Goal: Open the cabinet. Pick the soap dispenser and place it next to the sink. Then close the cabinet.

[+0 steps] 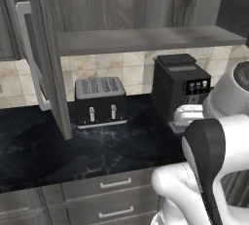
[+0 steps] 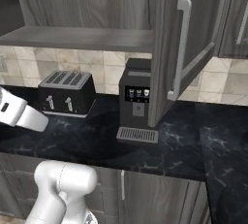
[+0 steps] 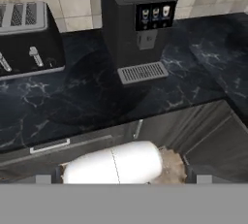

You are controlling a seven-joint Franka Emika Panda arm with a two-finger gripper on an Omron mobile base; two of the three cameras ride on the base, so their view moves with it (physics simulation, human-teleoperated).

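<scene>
The cabinet [image 1: 121, 5] stands open above the counter. Its left door [image 1: 48, 58] swings out with a silver bar handle [image 1: 26, 53], and its right door [image 2: 167, 48] swings out with its own handle [image 2: 181, 48]. The lower shelf [image 2: 77, 38] shows as a bare wooden board. The soap dispenser and the sink are out of view. In the hand view my gripper [image 3: 123, 179] is open, with nothing between its fingertips [image 3: 43, 179], and it looks down on the counter from in front of it.
A black four-slot toaster [image 1: 100, 100] and a black coffee machine [image 1: 180, 90] stand on the dark marble counter [image 1: 97, 151] against the tiled wall. Drawers with short handles [image 1: 115, 184] run below. The open doors jut out over the counter on both sides.
</scene>
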